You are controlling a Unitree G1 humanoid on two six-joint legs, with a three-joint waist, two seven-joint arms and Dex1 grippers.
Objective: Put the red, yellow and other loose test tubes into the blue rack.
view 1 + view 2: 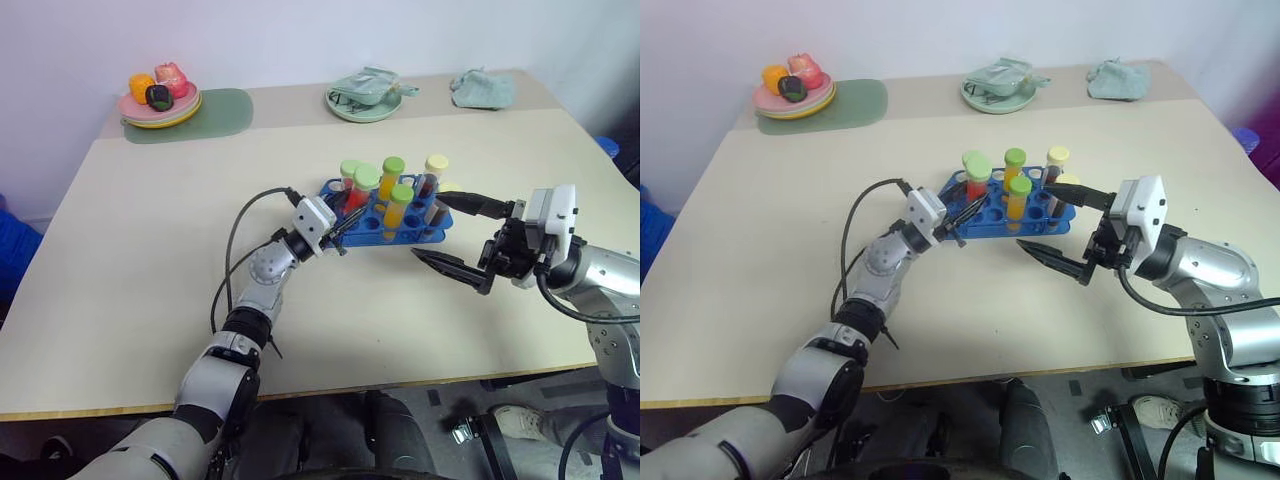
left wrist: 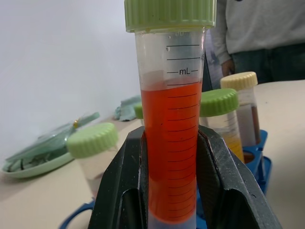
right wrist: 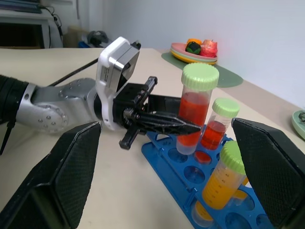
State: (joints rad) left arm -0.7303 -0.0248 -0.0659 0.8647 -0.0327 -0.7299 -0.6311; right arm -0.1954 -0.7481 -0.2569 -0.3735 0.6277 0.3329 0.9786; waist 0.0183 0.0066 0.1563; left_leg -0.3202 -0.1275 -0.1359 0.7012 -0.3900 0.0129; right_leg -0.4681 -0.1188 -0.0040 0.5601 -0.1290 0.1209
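Gripping the red tube [image 2: 171,157] upright over the blue rack [image 1: 340,189], left gripper [image 3: 183,128] is clamped; right gripper [image 1: 448,232] gapes beside it; left wrist view catches a person [image 2: 259,36] behind.

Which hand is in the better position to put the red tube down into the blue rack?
Left. The left hand is shut on the red tube right over the blue rack. The right hand is open and holds nothing, beside the rack.

glossy blue plastic rack [image 1: 385,222]; clear plastic tube [image 2: 171,143]; matt tabletop [image 1: 150,260].
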